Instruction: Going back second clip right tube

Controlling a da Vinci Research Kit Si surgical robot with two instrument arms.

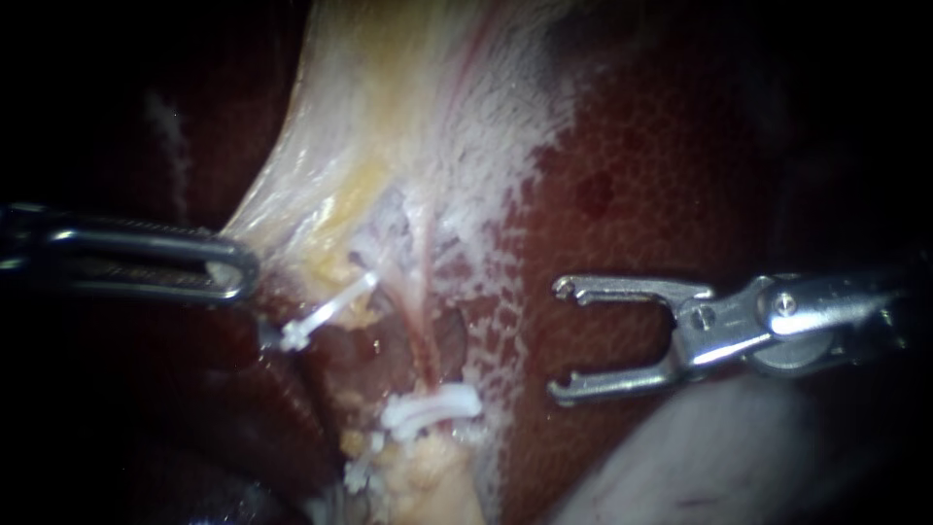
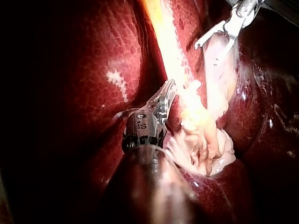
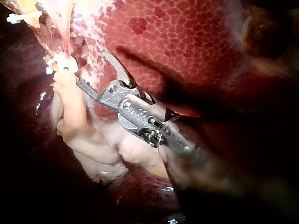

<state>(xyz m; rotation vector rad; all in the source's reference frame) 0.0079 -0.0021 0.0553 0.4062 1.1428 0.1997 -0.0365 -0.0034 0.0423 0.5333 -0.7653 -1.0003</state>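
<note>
My right instrument [image 1: 564,340] comes in from the right with its jaws wide open and empty, over the liver [image 1: 641,165] and apart from the tubes. A thin pink tube [image 1: 425,292] runs down to a white clip [image 1: 432,408] across it. A second white clip [image 1: 326,313] lies slanted further left. My left instrument [image 1: 228,274] is shut on the pale edge of the gallbladder [image 1: 389,117] and holds it taut. In the right wrist view the open jaws [image 3: 92,68] stand just beside a clip [image 3: 57,63]. The left wrist view shows the left jaws [image 2: 166,95] closed on yellowish tissue.
Dark red liver surrounds the pale dissected field. Yellow-white fatty tissue [image 1: 418,476] lies below the lower clip, and a pale fold [image 1: 700,447] sits under the right instrument's shaft. My right instrument [image 2: 209,52] shows ahead of the left one in the left wrist view.
</note>
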